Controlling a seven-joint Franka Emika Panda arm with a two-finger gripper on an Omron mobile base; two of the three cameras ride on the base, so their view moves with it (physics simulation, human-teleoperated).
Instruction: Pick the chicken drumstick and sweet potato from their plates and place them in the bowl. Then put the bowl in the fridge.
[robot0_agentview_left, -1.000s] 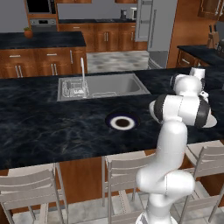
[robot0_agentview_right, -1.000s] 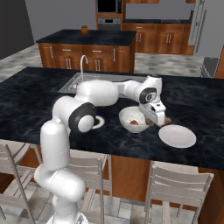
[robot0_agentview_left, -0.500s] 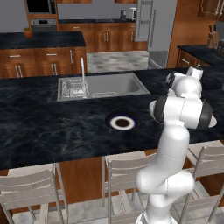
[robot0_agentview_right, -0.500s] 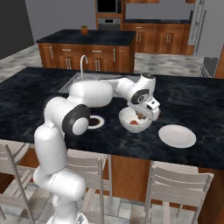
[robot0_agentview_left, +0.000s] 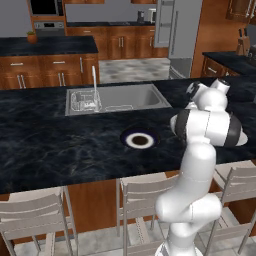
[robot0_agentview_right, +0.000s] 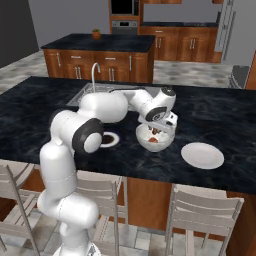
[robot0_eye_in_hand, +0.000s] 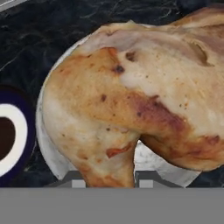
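- The gripper (robot0_agentview_right: 159, 131) hangs just over the bowl (robot0_agentview_right: 154, 144), pointing down into it from the arm that reaches across the dark worktop (robot0_agentview_right: 210, 112).
- In the hand view the drumstick (robot0_eye_in_hand: 131, 100) sits right in front of the gripper, large and golden brown, with its narrow end running down between the two finger tips (robot0_eye_in_hand: 78, 181). The tips stand close on either side of that end, so the gripper is partly closed around the drumstick.
- Behind the drumstick the pale rim of the bowl (robot0_eye_in_hand: 48, 148) curves round it, so the meat is over or in the bowl; I cannot tell whether it rests on the bottom.
- Something reddish (robot0_agentview_right: 154, 139) lies in the bowl below the gripper.
- The black-rimmed plate (robot0_agentview_right: 107, 139) lies on the worktop near the gripper, on the arm's left side, beside the bowl.
- A plain white plate (robot0_agentview_right: 202, 155) lies on the gripper's other side, apart from the bowl.
- The sink (robot0_agentview_left: 117, 98) is beyond the gripper, farther across the worktop.
- The fridge (robot0_agentview_left: 173, 31) stands well behind, against the far wall.
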